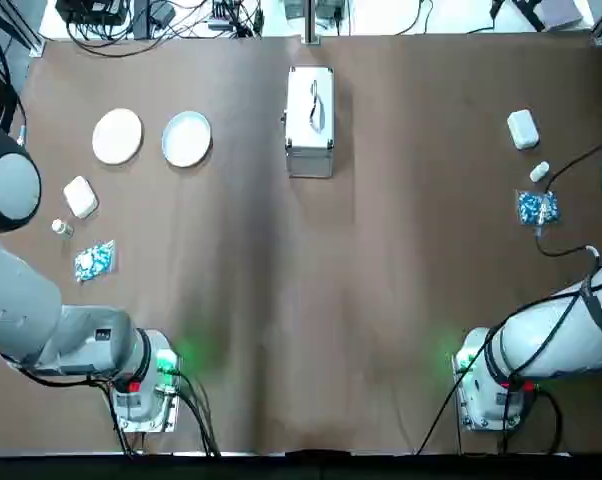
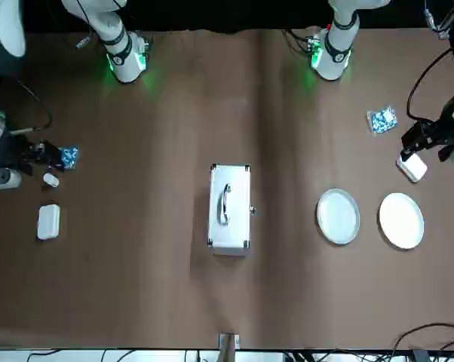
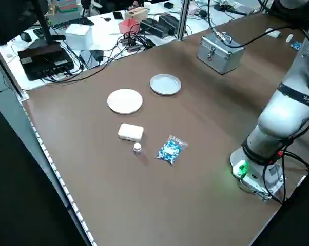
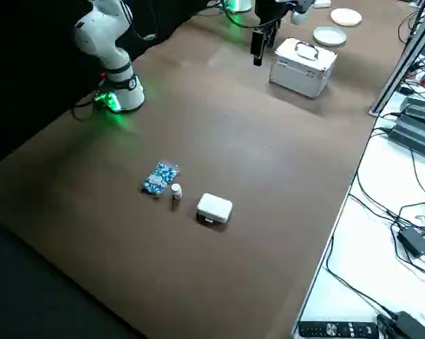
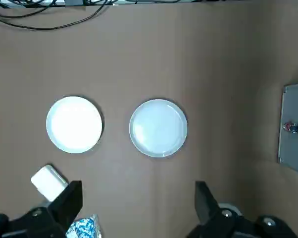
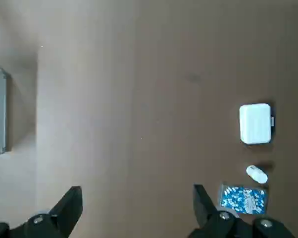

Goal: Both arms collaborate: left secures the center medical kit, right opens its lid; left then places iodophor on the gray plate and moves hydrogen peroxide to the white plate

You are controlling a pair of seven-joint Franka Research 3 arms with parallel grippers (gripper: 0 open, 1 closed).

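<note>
A broad stretch of bare bench [image 1: 311, 300] lies open between the two arm bases and the closed medical kit [image 1: 310, 120] at the far centre. Two plates [image 1: 151, 137] sit beside the kit on the left. Small clusters of a box, bottle and packet line both outer edges [image 1: 81, 225].

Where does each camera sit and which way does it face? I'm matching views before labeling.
Top: overhead, looks down; both arm bases at the bottom edge; medical kit at centre.
Front: across the table, facing the robot; bases at the top.
Left side: raised at the robot's left; one arm base; white plate and gray plate.
Right side: raised at the robot's right; the kit far off.
Left wrist: left gripper open above both plates.
Right wrist: right gripper open near the box, bottle and packet.
All six show the kit.
</note>
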